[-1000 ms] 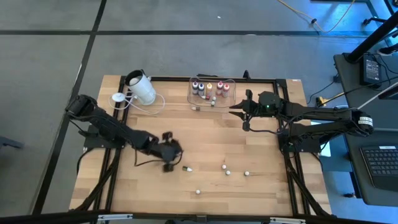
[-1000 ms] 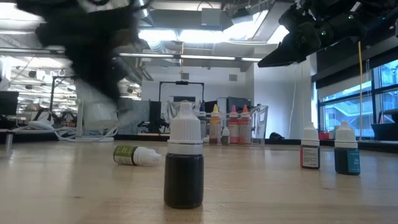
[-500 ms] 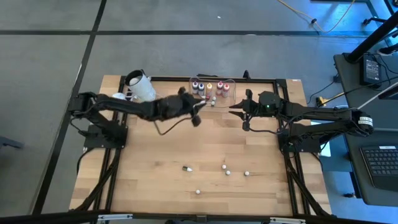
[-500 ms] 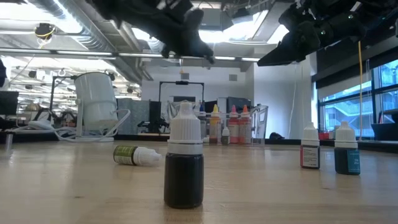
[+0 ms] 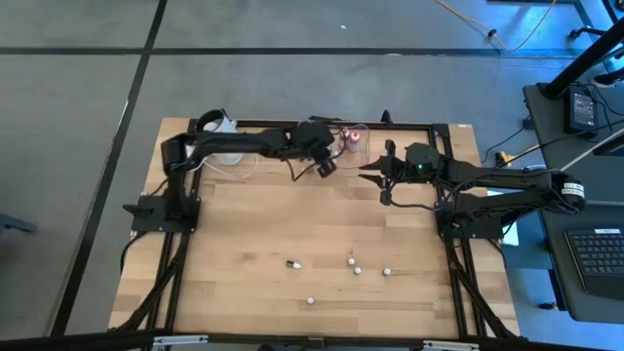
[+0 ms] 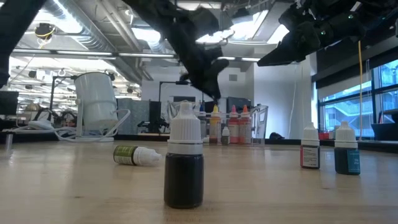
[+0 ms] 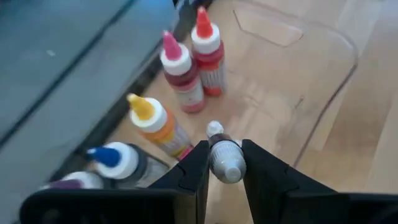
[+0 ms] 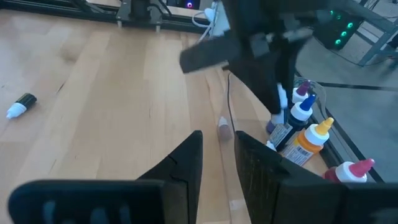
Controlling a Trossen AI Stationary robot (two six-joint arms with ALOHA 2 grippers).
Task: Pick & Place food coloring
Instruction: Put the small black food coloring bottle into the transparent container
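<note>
Over on the left, the white cup [image 5: 219, 127] and its cable sit at the back edge of the surface [image 5: 292, 224]. Next, the left tool [image 7: 225, 163] hangs over the clear tub [image 7: 323, 68], fingers pinched on a small bottle [image 7: 225, 160] – cap up, poised for lowering among the upright bottles [image 7: 186, 68] already inside, which line the back side. Nearer the front, loose bottles [image 5: 352, 262] wait – one lies on its side [image 6: 136, 155]. On the right, the right tool [image 5: 370, 171] hovers beside the tub, fingers nearly together, empty, near enough to get in the way
</note>
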